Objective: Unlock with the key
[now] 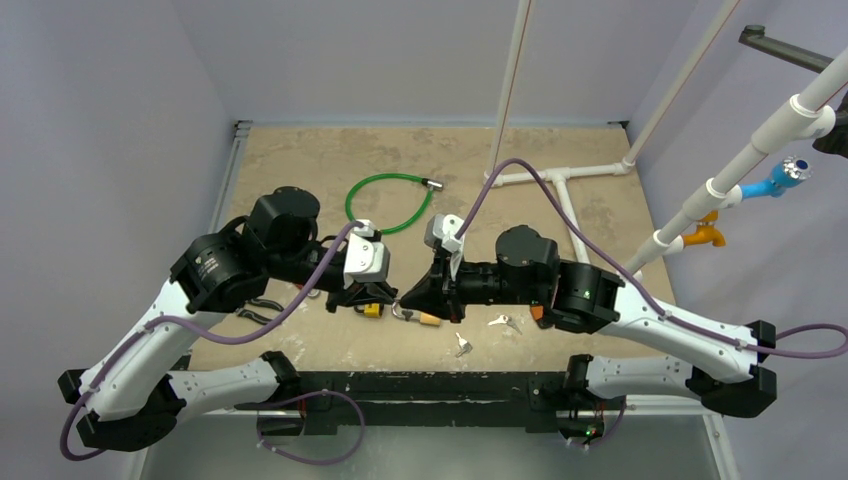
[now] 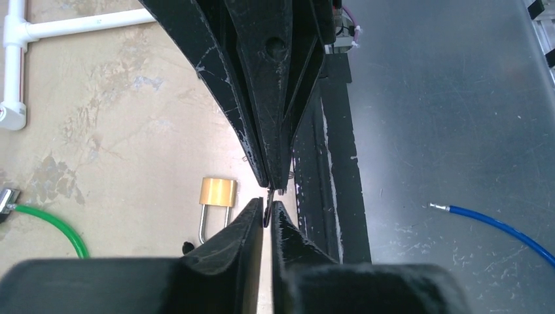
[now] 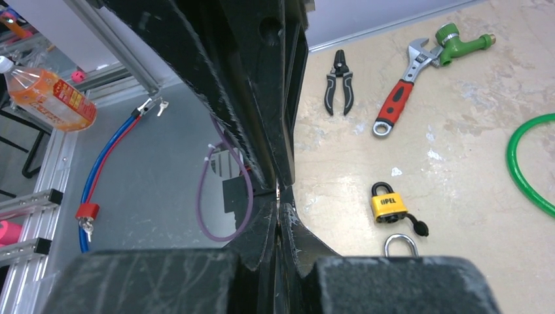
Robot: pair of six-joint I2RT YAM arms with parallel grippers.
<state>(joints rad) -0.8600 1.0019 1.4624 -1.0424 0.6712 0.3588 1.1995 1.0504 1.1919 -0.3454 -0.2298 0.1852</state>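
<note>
My left gripper [image 1: 388, 298] and my right gripper [image 1: 405, 297] meet tip to tip well above the table's near middle. In the left wrist view a thin dark key [image 2: 267, 213] stands edge-on between the left gripper's [image 2: 267, 205] opening fingers, and the right gripper [image 2: 275, 186] is shut on its other end. The right gripper [image 3: 279, 207] looks pressed shut in its own view, where the key barely shows. A brass padlock [image 2: 218, 193] lies just right of the tips. A yellow padlock [image 3: 389, 204] with a black cap lies beside it.
Two loose keys [image 1: 462, 343] [image 1: 505, 322] lie near the front edge. A green cable [image 1: 385, 200] loops behind the grippers. Pliers [image 3: 340, 82], a red-handled wrench [image 3: 399, 98] and a green nozzle [image 3: 461, 42] lie on the left. White pipework [image 1: 560, 180] stands back right.
</note>
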